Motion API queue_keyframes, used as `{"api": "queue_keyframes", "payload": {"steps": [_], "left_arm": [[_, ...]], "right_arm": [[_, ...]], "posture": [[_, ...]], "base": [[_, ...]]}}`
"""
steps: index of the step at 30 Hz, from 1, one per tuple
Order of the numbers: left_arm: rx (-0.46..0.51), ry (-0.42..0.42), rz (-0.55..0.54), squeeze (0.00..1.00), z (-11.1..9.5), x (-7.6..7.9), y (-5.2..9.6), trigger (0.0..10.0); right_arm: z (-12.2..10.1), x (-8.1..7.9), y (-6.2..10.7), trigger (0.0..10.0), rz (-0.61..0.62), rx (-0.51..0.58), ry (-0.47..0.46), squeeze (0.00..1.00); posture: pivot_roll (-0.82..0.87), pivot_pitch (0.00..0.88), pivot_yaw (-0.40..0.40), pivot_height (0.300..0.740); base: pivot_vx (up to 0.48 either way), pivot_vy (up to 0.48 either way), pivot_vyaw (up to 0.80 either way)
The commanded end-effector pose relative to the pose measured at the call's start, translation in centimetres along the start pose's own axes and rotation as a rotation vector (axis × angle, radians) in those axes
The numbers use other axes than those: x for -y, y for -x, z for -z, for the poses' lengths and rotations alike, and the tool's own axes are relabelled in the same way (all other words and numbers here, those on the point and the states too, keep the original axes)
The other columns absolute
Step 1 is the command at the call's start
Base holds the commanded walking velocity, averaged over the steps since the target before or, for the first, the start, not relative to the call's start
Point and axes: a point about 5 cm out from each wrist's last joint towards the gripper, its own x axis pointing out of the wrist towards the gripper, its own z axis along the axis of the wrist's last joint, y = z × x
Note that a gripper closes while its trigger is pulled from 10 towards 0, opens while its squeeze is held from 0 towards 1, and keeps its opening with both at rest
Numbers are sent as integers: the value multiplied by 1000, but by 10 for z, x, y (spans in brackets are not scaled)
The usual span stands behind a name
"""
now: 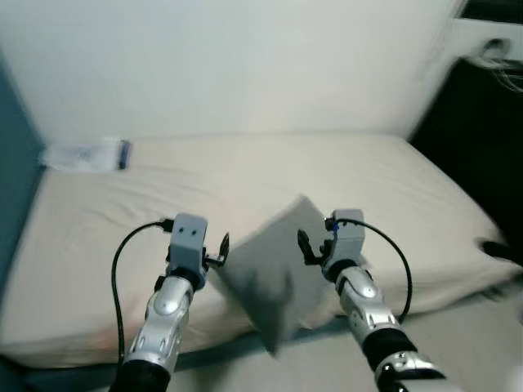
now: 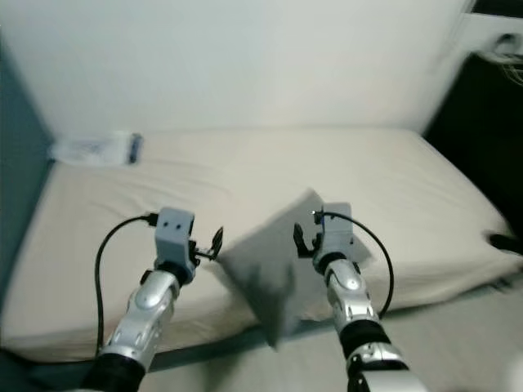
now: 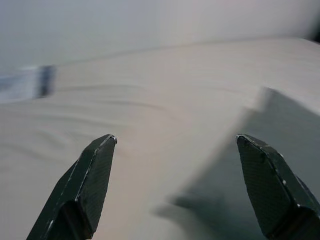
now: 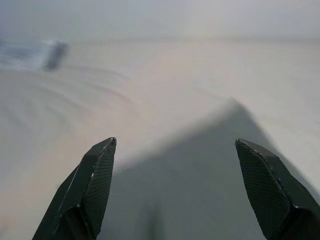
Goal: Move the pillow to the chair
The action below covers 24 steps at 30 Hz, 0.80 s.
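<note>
A grey square pillow [image 1: 274,273] lies cornerwise at the front edge of the bed [image 1: 368,171], its lower corner hanging over the edge. My left gripper [image 1: 221,251] is open just at the pillow's left corner. My right gripper [image 1: 306,245] is open over the pillow's upper right side. In the left wrist view the open gripper [image 3: 175,137] faces the cream sheet, with the pillow [image 3: 285,115] off to one side. In the right wrist view the pillow [image 4: 200,170] lies between and beyond the spread fingers of the gripper [image 4: 175,141]. Neither gripper holds anything.
A white packet with a dark blue end [image 1: 86,155] lies at the bed's back left by the wall. Dark furniture [image 1: 482,139] stands to the right of the bed. A teal panel [image 1: 12,163] borders the left. A small dark object [image 1: 498,249] sits at the bed's right edge.
</note>
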Motion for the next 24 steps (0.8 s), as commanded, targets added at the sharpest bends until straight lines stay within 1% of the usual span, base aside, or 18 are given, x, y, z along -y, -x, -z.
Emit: {"api": "queue_keyframes", "payload": {"steps": [1,4,7,16,24], "left_arm": [[-8,4,1,0,2,-1,2,10000],[-9,4,-1,0,3,-1,2,10000],[-2,16,-1,0,2,-1,2,10000],[9,4,7,0,1,0,2,10000],[-4,-16,41,0,4,2,4,10000]], "right_arm": [[8,-3,3,10000,-4,-30,-14,0],[8,-3,3,10000,-4,-29,-16,0],[8,-3,3,10000,-4,-30,-16,0],[9,-4,3,10000,-9,-36,-12,0],[11,-5,2,10000,-13,-43,-10,0]], "posture": [[6,0,-78,740],[6,0,-77,740],[6,0,-77,740],[10,0,-83,740],[12,0,-84,740]], "base": [[435,0,0],[316,0,0],[0,0,0],[0,0,0],[0,0,0]]}}
